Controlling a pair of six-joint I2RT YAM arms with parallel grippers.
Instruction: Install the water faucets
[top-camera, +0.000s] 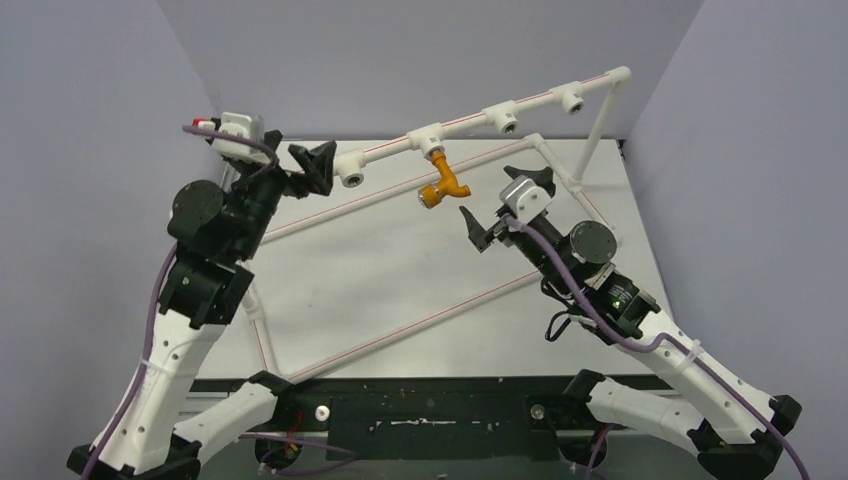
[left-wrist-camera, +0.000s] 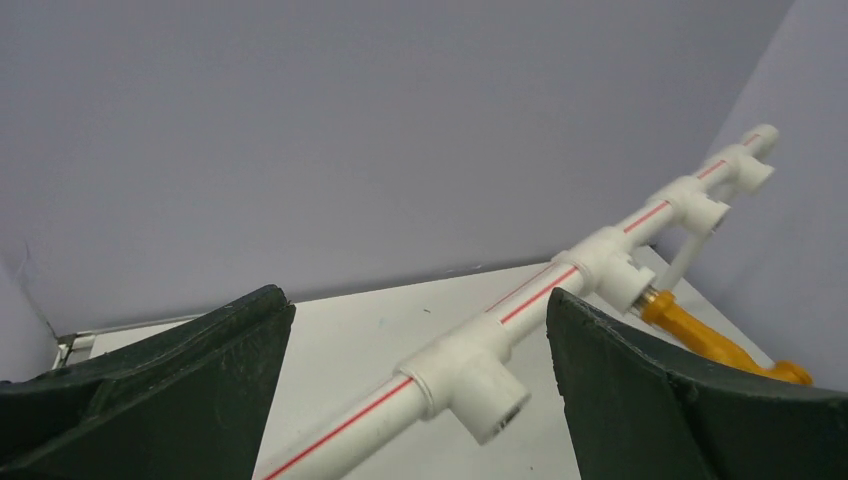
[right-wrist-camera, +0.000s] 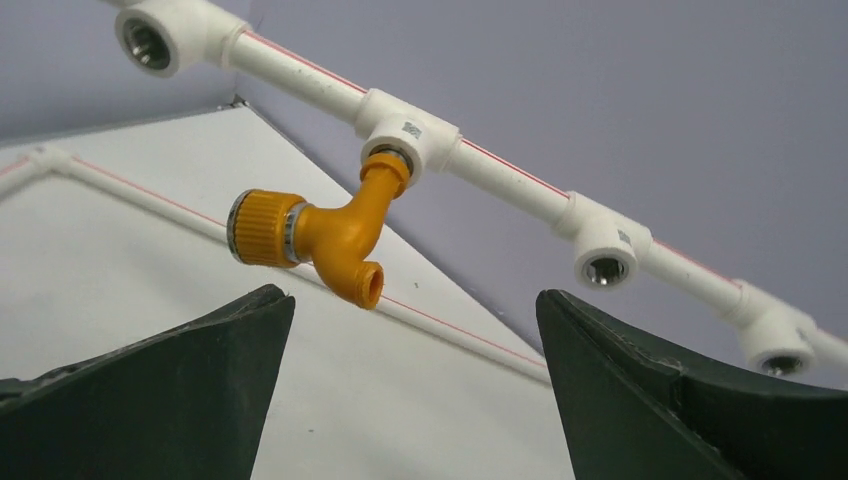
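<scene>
The orange-brass faucet (top-camera: 440, 187) hangs from the second tee socket (top-camera: 432, 140) of the raised white pipe rail, its inlet in the socket, and no gripper touches it. In the right wrist view the faucet (right-wrist-camera: 320, 225) shows a knurled round end on the left and an open spout pointing down. My right gripper (top-camera: 487, 190) is open and empty just right of and below the faucet, which lies ahead of its fingers (right-wrist-camera: 412, 320). My left gripper (top-camera: 318, 160) is open and empty beside the rail's left end; an empty tee socket (left-wrist-camera: 480, 375) lies ahead of its fingers (left-wrist-camera: 420, 340).
The rail (top-camera: 540, 100) carries three more empty tee sockets (right-wrist-camera: 600, 255). A white pipe frame (top-camera: 400, 330) with red stripes lies across the table, and an upright pipe (top-camera: 600, 125) holds the rail at the back right. Grey walls close three sides.
</scene>
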